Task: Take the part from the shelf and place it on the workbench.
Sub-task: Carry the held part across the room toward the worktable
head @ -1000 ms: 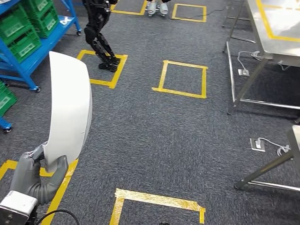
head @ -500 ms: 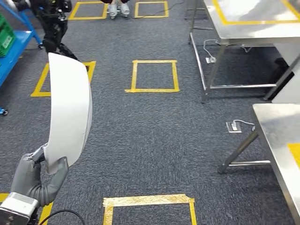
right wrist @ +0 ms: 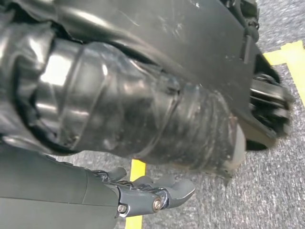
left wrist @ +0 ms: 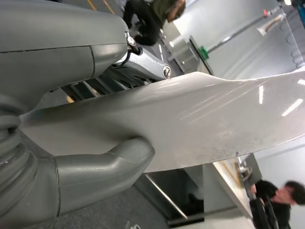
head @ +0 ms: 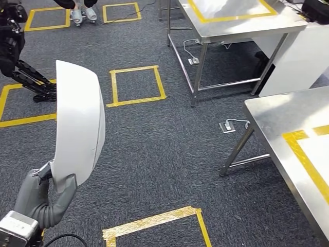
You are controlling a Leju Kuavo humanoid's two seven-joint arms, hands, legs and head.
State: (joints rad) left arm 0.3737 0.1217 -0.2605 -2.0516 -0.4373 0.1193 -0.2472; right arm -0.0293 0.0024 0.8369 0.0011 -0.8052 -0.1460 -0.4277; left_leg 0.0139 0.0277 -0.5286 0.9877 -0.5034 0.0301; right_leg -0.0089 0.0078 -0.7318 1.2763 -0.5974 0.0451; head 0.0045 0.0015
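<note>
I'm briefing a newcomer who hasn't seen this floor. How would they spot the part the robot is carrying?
Start at the steel workbench on the right of the head view, then look across the grey carpet to the near left, where the robot's left hand comes up from below. It grips the white part by its lower edge. That part is a tall, curved, glossy white shell, held upright above the yellow floor tape.

The part [head: 79, 121] stands upright at near left, held from below by the left robot hand [head: 42, 193]. One bench [head: 271, 118] lies at near right, another bench [head: 233, 25] far right behind it.
</note>
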